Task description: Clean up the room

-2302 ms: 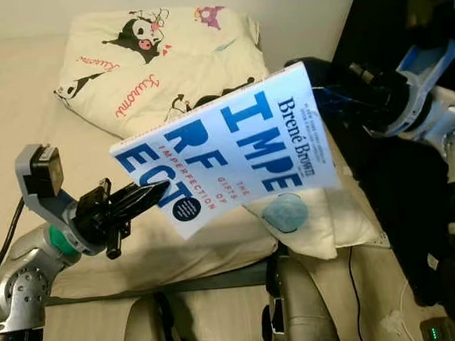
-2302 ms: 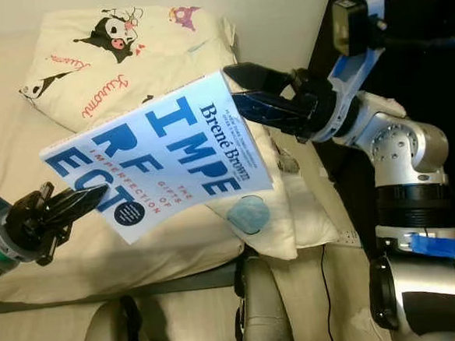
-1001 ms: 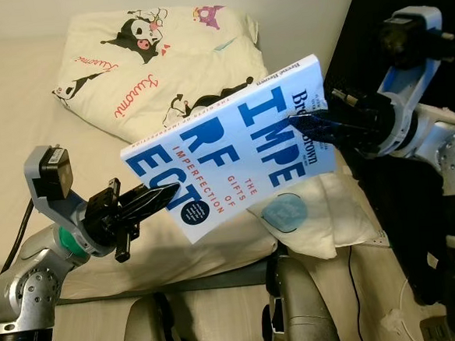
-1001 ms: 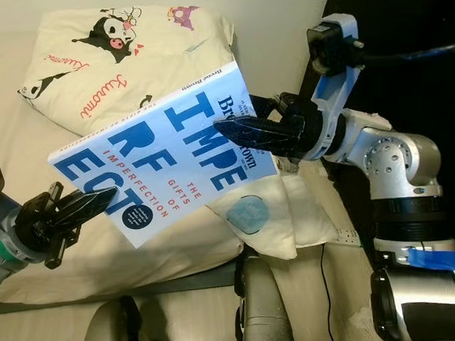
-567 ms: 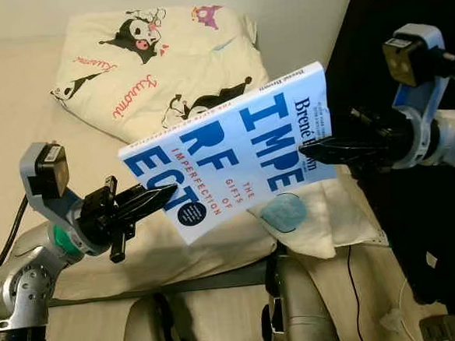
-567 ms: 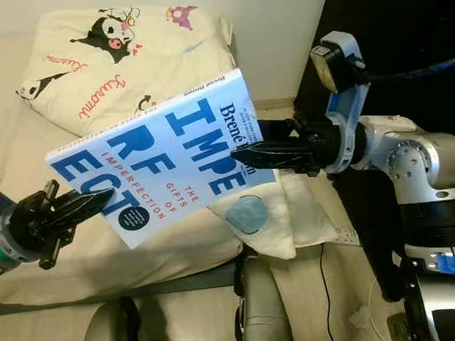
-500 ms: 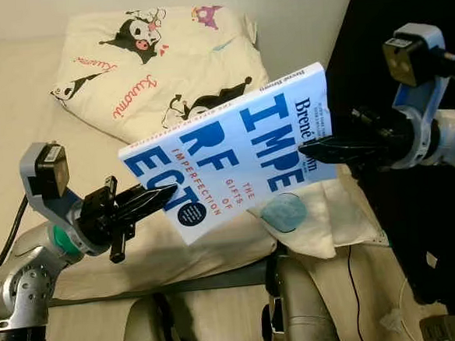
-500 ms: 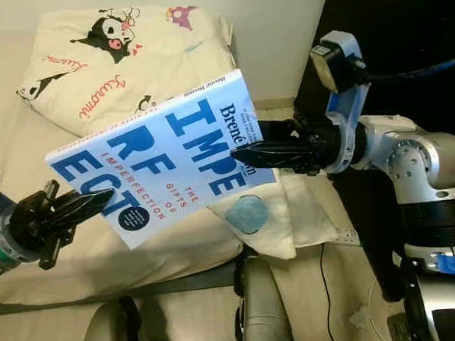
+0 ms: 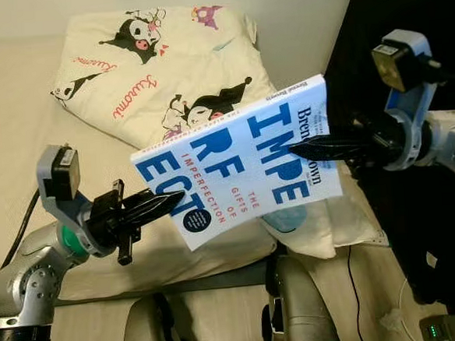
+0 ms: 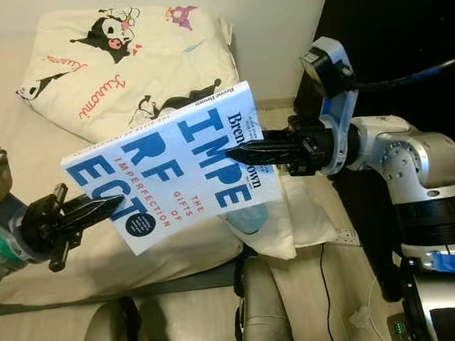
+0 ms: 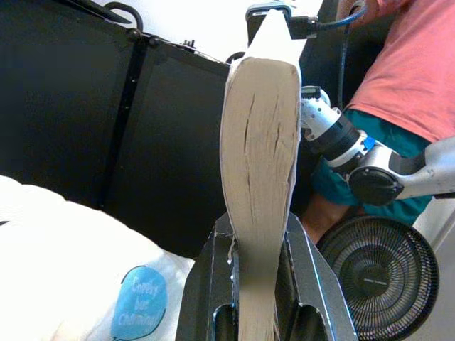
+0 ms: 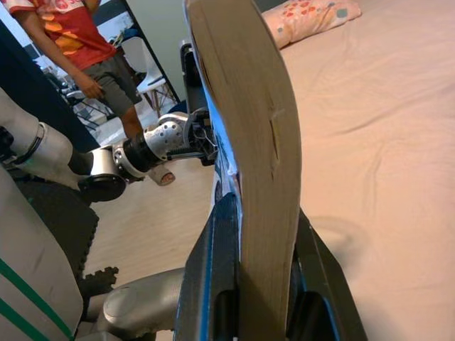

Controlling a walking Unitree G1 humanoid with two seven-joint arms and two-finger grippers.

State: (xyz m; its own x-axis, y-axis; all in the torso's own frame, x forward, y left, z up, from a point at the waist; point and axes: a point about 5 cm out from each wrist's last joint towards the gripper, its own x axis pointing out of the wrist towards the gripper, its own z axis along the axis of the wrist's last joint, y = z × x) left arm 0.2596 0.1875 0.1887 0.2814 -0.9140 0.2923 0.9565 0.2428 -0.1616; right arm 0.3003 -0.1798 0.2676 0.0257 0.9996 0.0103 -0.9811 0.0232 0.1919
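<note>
Left gripper [image 9: 163, 204] at eight o'clock and right gripper [image 9: 308, 144] at three o'clock are both clamping the white-and-blue paperback book [image 9: 239, 166] above the cream bed [image 9: 5, 116]; uneven pulling risks dropping it.

Both silver arms are raised and reach inward toward each other. The left end effector [image 9: 165, 200] clamps one edge of the book [image 9: 239, 162]; the right end effector [image 9: 304, 144] clamps the opposite edge, fingers pointing at the left one.
</note>
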